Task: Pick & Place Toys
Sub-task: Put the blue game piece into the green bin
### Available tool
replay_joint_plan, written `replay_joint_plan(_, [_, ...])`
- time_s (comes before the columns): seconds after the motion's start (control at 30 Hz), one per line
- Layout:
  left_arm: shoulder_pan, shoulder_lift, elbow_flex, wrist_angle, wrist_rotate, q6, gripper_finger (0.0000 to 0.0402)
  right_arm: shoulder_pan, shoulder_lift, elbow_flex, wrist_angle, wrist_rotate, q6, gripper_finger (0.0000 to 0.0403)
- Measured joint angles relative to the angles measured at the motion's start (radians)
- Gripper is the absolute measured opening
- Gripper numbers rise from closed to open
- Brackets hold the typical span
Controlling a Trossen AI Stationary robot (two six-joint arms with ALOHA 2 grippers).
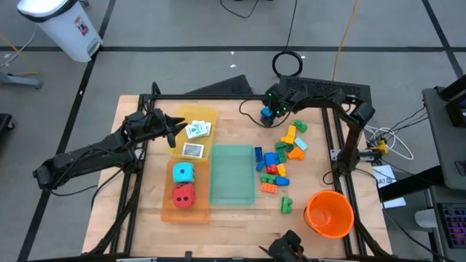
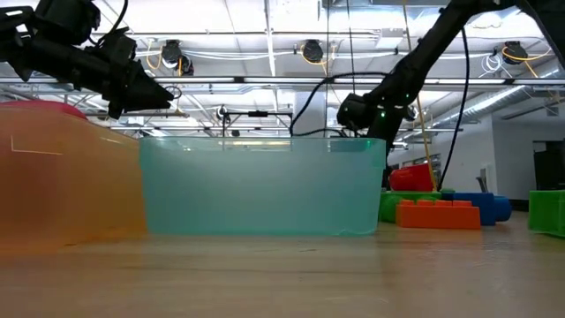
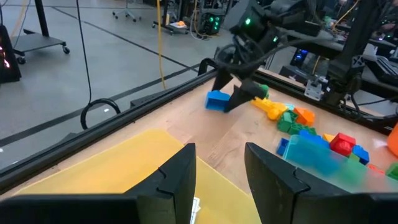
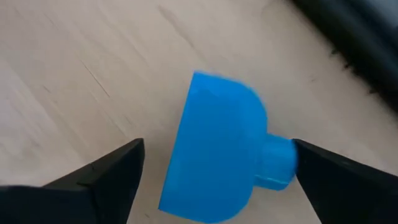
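Observation:
A blue brick lies on the wood near the table's far edge. My right gripper comes down over it, slanting, open, with one finger on each side of the brick. My left gripper hovers over the yellow tray at the far left, open and with nothing between its fingers. Two white cards and a grey one with a white border lie in that tray. A teal die and a red die sit in the orange tray. Several loose bricks lie right of the teal tray. My right gripper has its fingers on either side of the blue brick, which lies on the table. One fingertip stands right beside the brick's stud; I cannot tell whether it touches it.
A big orange bucket stands at the near right. The dark frame rails run along the table's far edge and sides, close behind the blue brick. Bare wood lies between the blue brick and the teal tray.

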Motion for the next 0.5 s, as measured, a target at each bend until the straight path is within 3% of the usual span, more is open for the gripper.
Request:
replay_joint_plan(0.2, [0.000, 0.000, 0.000, 0.000, -0.001, 0.001, 0.0141, 0.000, 0.018, 0.002, -0.013, 0.000, 0.021, 0.0338])
replay_joint_plan(0.5, [0.000, 0.000, 0.000, 0.000, 0.000, 0.001, 0.0141, 0.000, 0.017, 0.002, -0.017, 0.001, 0.023, 0.0222])
